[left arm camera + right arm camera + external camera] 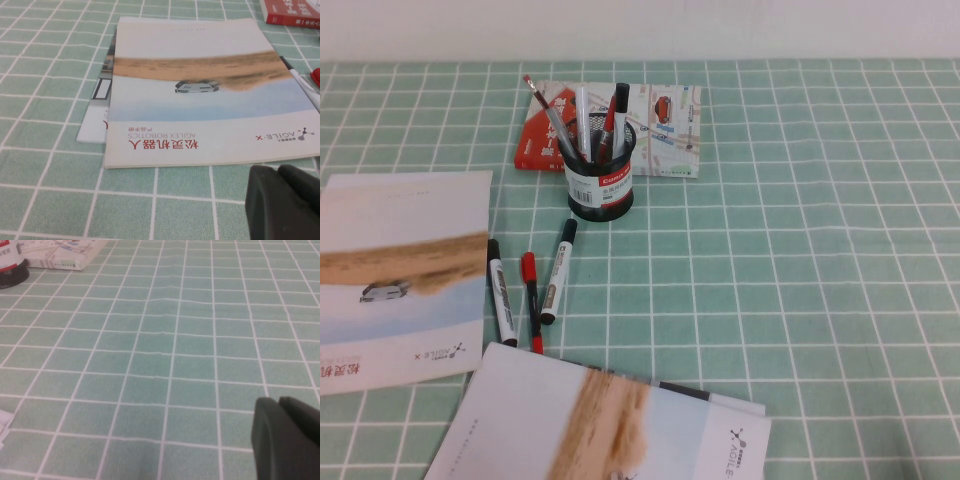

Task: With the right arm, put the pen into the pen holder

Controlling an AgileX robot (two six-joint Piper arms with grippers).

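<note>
The black wire-mesh pen holder (600, 180) stands on the green checked cloth in front of a book; its base also shows in the right wrist view (7, 267). The slim pale-grey pen (552, 122) stands in the holder, leaning left, beside a white pen, a red pen and a black-capped marker. My right gripper (278, 402) is shut and empty, low over bare cloth, well to the right of the holder. My left gripper (277, 171) is shut and empty, near the edge of a booklet. Neither gripper shows in the high view.
Two white black-capped markers (501, 292) (558, 270) and a thin red pen (532, 300) lie in front of the holder. A red and white book (620, 125) lies behind it. One booklet (400, 270) lies at the left and another (610, 420) at the front.
</note>
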